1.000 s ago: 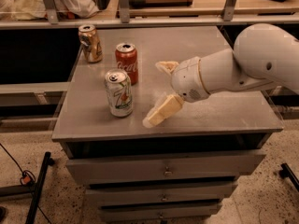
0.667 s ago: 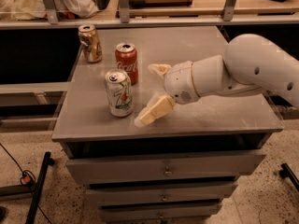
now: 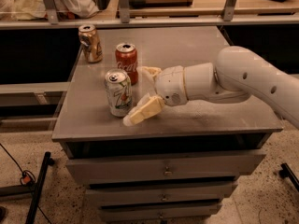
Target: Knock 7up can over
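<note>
We take the white and silver 7up can (image 3: 118, 93) with green trim as our reference. It stands upright near the front left of the flat grey metal cabinet top (image 3: 201, 45), not yet tipped, so in our judgement the knock has not been made.

The cream-fingered gripper (image 3: 138, 96) at the end of the rounded white arm (image 3: 243, 76) sits low over the surface, just to the right of the 7up can. Its jaws are spread wide and hold nothing. One finger (image 3: 145, 110) slants down toward the foot of the 7up can, and we cannot tell whether its tip touches the can or lies just beside it. The other finger reaches behind and to the right of the 7up can. We read this low sideways pose as a setup for a push against the can's side, not a grasp.

A red Coca-Cola can (image 3: 126, 62) stands upright just behind and slightly right of the 7up can, close enough that a careless sweep could strike it too. A gold-brown can (image 3: 90, 43), dented near its top, stands further behind and to the left, well apart.

On the 7up can we read a large "7". The red can shows part of its white script. We cannot read any lettering on the gold-brown can.
</note>
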`<state>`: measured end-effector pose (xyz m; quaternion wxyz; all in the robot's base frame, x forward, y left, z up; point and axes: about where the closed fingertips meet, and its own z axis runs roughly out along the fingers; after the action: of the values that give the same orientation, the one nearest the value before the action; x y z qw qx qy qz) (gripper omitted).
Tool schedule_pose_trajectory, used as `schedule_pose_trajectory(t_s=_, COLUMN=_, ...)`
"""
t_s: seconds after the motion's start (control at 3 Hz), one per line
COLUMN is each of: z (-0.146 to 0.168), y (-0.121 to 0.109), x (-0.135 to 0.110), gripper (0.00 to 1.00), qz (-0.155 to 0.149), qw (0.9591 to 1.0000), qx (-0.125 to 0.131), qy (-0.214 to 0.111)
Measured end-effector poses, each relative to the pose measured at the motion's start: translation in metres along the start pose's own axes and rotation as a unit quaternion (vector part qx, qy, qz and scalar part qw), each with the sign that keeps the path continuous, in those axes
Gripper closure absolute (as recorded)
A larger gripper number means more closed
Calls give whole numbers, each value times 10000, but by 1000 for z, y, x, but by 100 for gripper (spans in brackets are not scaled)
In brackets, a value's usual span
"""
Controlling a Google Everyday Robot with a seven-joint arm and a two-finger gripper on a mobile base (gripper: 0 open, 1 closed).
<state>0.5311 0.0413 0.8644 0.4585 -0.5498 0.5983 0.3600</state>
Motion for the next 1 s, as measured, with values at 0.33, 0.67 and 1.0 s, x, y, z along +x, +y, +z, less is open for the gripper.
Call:
schedule_pose_trajectory(t_s=0.33, z=8, y=6, x=-9, gripper=0, qz=-78, qw=9997, qx=-72, qy=-198)
schedule_pose_trajectory(t_s=0.67, z=17, y=19, x=-20, gripper=14, qz=-149, qw=9992, qx=-127, qy=-347)
schedule_pose_trajectory(t_s=1.0, z=28, y=33, x=-29, gripper=33, qz=-183, qw=9985, qx=-262, qy=-446)
